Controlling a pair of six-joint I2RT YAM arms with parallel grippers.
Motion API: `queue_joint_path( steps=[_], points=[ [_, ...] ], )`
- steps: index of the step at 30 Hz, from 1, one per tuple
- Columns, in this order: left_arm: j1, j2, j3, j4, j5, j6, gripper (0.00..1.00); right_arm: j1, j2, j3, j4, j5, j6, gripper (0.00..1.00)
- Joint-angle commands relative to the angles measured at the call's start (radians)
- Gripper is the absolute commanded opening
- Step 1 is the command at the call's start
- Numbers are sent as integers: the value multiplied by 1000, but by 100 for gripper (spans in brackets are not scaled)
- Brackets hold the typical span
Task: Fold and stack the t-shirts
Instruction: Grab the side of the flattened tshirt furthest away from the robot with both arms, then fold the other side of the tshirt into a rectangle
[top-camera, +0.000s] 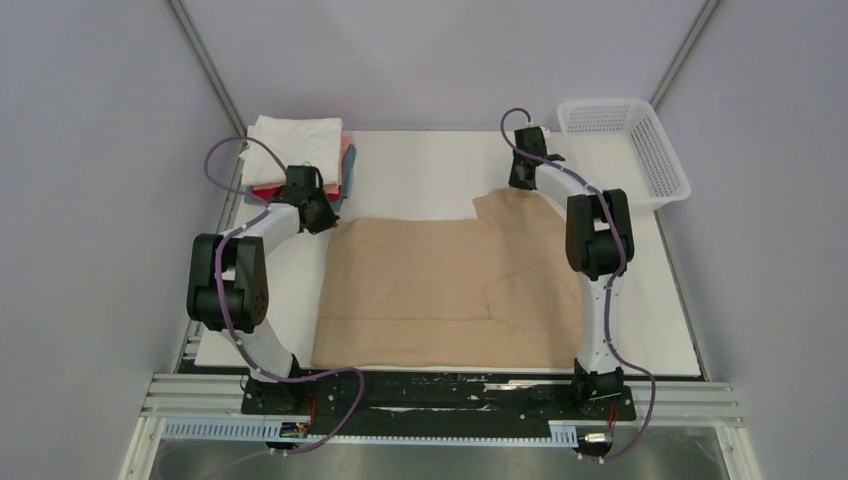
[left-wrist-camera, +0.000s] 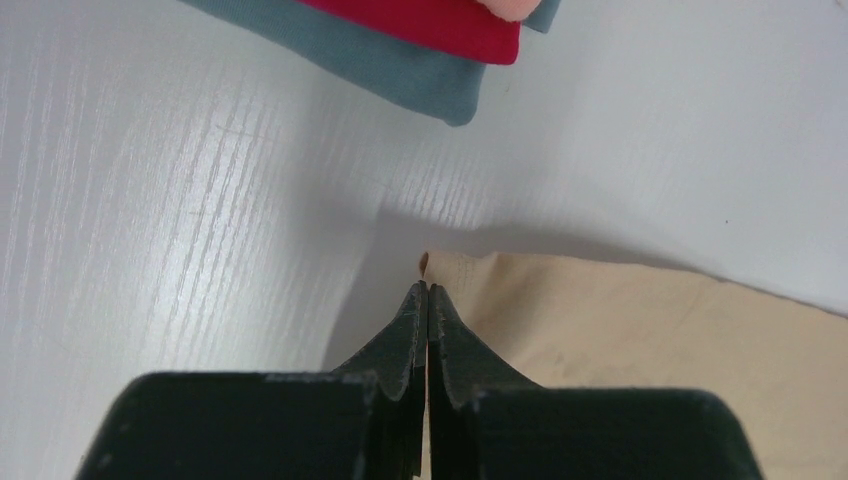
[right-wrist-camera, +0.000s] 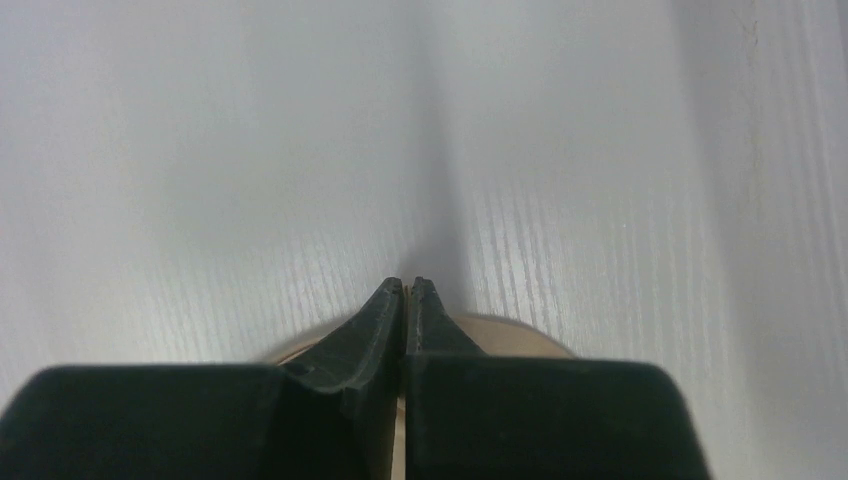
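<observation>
Tan t-shirt (top-camera: 430, 290) flat on worktop (top-camera: 420, 175); left gripper (left-wrist-camera: 428, 292) and right gripper (right-wrist-camera: 408, 285) each clamped on one far corner. Lift both evenly, keep edge taut, fold toward near edge.

A white wood-grain laminate bench (top-camera: 430, 170) is lying inside a plain booth. Pale lavender-grey panel walls are closing it in: a back wall (top-camera: 440, 60) beyond the far edge, a left wall (top-camera: 90, 200) and a right wall (top-camera: 770, 250) along the sides. Slanted silver metal struts (top-camera: 205, 65) are rising from the far corners. A ribbed aluminium rail (top-camera: 440, 410) is running along the near edge. Soft, even light is falling from above.
</observation>
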Motion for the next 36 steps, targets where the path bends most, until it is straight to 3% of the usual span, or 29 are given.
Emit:
queue_joint_path(
  steps=[1,10,22,36],
  points=[
    [-14,-73,-28,40,-14,-14,0,5,-122,-21,-14,-41,5,0],
    [-52,-178,-147,71,-28,-43,0,37,-388,-276,-11,-59,16,0],
    [-131,-482,-394,104,-152,-116,0,111,-919,-711,-50,-11,72,0],
    [-156,-816,-591,46,-183,-181,0,112,-1221,-872,-211,-15,126,0]
  ],
)
